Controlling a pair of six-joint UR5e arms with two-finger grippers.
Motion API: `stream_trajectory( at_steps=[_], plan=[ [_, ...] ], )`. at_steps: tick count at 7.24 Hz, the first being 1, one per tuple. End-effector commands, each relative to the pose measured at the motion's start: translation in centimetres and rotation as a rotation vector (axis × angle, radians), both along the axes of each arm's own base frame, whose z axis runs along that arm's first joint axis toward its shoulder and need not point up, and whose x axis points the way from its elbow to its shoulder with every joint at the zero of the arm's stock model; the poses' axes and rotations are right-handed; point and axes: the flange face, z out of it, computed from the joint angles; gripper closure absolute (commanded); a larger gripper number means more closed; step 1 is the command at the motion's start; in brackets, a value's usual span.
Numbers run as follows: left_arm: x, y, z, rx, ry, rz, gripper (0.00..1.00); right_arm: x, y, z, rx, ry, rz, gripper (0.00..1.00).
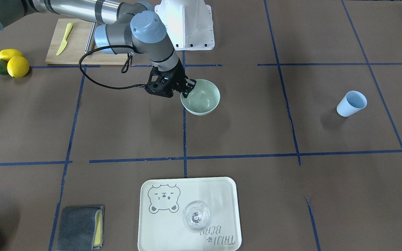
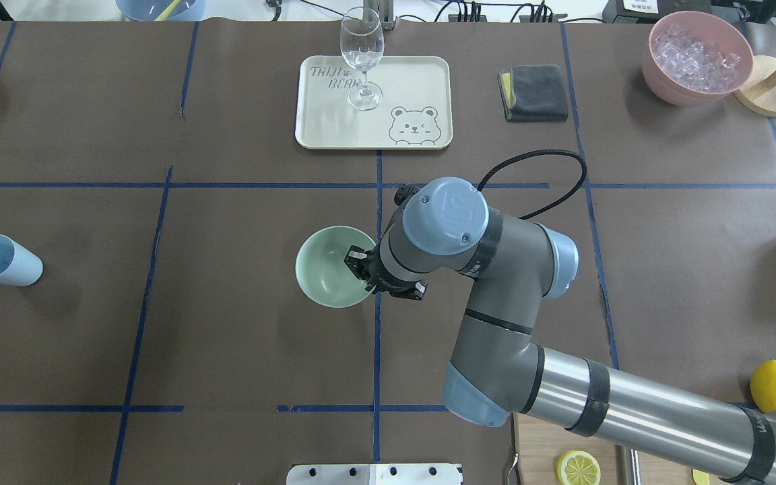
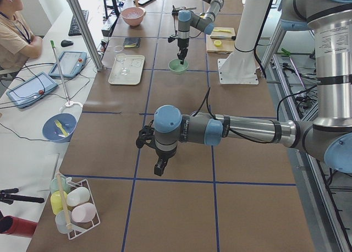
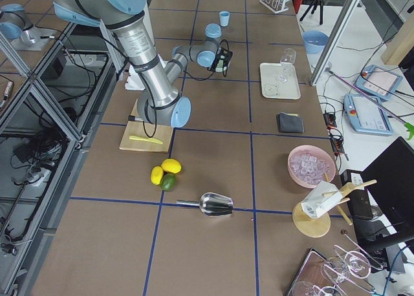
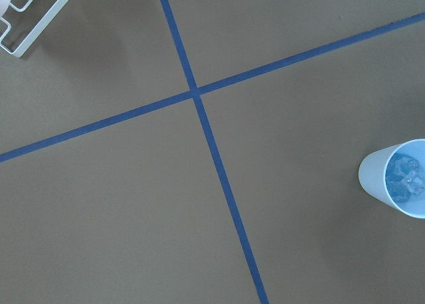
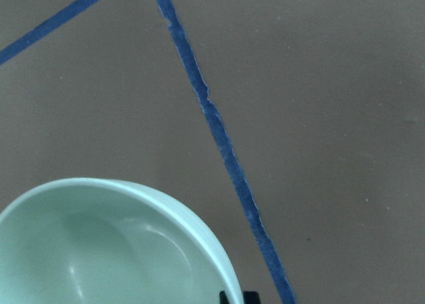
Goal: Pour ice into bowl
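The right gripper (image 1: 188, 88) points down at mid-surface, arm outstretched, jaws pinched on the bowl (image 1: 205, 101) rim; the left gripper (image 3: 159, 167) hangs above the surface, well apart.

bowl (image 1: 204, 99): mint green | cup (image 1: 351, 103): light blue | table (image 1: 243, 139): brown, blue tape grid | tray (image 1: 218, 195): cream

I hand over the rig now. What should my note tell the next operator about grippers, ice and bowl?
Right gripper at the rim of the bowl; grip unclear.
Left gripper hangs over the table, empty; open or closed unclear.
Ice lies in the blue cup on the robot's left.
The bowl is empty: nothing poured yet.
Left to do: pick up the cup, pour the ice into the bowl.
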Motion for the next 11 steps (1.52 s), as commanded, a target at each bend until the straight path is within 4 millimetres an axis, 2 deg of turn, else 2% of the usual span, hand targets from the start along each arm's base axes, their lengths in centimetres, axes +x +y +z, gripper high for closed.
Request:
stream_trajectory(
  at_steps=[1,3,4,6,7,9,10,11],
  plan=[
    [0.3,0.0,-0.2,0.004,0.0,0.007,0.0,-2.3,0.8,-0.6,-0.003,0.01,-0.001,1.0],
    [0.4,-0.1,-0.1,0.003,0.0,0.008,0.0,-4.1,0.8,-2.3,0.007,0.009,0.008,1.0],
    [0.4,-0.1,-0.1,0.003,0.0,0.008,0.0,-5.0,0.5,-2.5,0.003,0.019,0.008,1.0],
    [0.4,-0.1,-0.2,0.008,0.0,0.011,0.0,-5.1,0.4,-2.3,0.002,0.023,0.007,1.0],
    [0.6,-0.2,-0.4,0.039,0.0,0.013,0.0,-5.1,0.4,-2.2,0.001,0.024,0.006,0.33],
    [1.4,-0.2,-0.2,0.03,0.049,0.03,0.0,-5.0,0.4,-2.3,0.0,0.021,0.007,0.13],
    [1.5,-0.1,1.0,0.011,0.053,0.034,0.0,-3.1,-0.3,-4.1,0.014,-0.02,0.016,0.0],
    [1.8,-0.6,1.3,0.07,0.084,0.041,0.0,0.7,-2.0,-4.6,0.002,-0.051,0.026,0.0]
  ],
)
